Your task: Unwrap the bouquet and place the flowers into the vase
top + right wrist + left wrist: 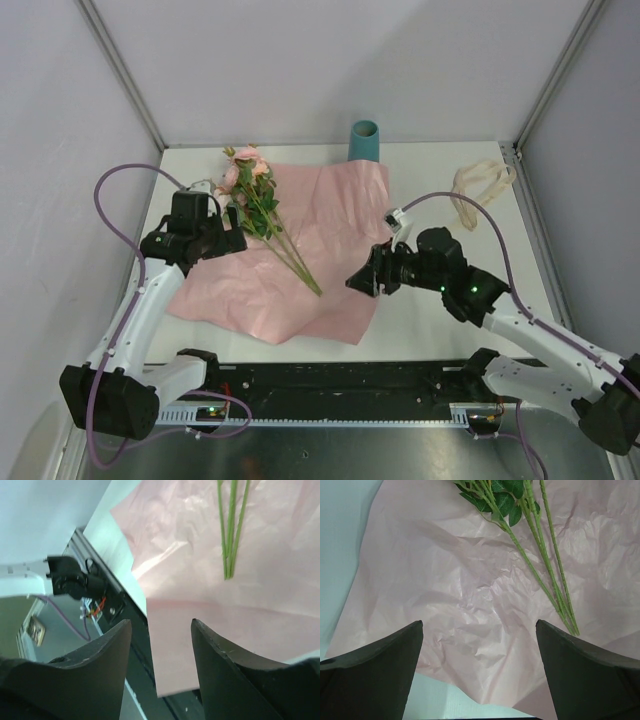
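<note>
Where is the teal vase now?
Top view: the teal vase stands by the back wall, at the pink paper's far right corner, left of the cream ribbon.

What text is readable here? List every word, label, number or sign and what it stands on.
None readable. The tall teal vase, the crinkled pink paper sheet, the cream ribbon loop and the pink roses on green stems are all unmarked.
Anything on the black arm bases is too small to read.

No readable text, labels, brands, numbers or signs in any view.
</note>
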`<state>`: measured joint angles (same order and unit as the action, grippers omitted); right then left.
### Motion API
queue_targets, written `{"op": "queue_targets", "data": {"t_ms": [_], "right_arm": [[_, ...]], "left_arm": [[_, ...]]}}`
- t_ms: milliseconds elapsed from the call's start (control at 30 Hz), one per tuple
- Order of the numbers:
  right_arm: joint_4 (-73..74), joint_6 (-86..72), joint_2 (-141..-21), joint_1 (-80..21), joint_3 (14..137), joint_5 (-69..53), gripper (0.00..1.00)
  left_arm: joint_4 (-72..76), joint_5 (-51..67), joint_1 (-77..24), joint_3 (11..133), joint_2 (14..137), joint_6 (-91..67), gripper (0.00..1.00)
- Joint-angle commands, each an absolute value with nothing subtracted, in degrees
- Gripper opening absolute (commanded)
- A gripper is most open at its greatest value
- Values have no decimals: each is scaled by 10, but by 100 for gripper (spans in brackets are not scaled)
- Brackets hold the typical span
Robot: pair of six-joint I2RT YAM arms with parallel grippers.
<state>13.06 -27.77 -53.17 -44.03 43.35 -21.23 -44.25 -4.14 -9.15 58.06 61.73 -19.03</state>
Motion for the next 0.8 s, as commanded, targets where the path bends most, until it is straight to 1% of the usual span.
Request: {"op": "queue_targets", "data": {"t_ms": [0,133,233,400,533,767], "right_arm": [[38,-312,-587,-443,451,-139,55],[30,-324,-679,-461,448,-176,53],[42,-323,-729,-485,432,-169,54],[64,-326,-769,-514,387,-111,54],[66,-332,-784,-534,362,-45,54],[63,-322,-829,-564,359,64,53]], "left_arm": [[-431,-61,-95,577,600,-191,99],[-431,-91,-95,577,589,-194,99],[-432,-126,-95,579,570,-198,98],[-431,-205,-95,577,524,-208,98],[-431,-246,-95,575,496,-217,98],[-427,-248,-95,574,489,-216,97]]}}
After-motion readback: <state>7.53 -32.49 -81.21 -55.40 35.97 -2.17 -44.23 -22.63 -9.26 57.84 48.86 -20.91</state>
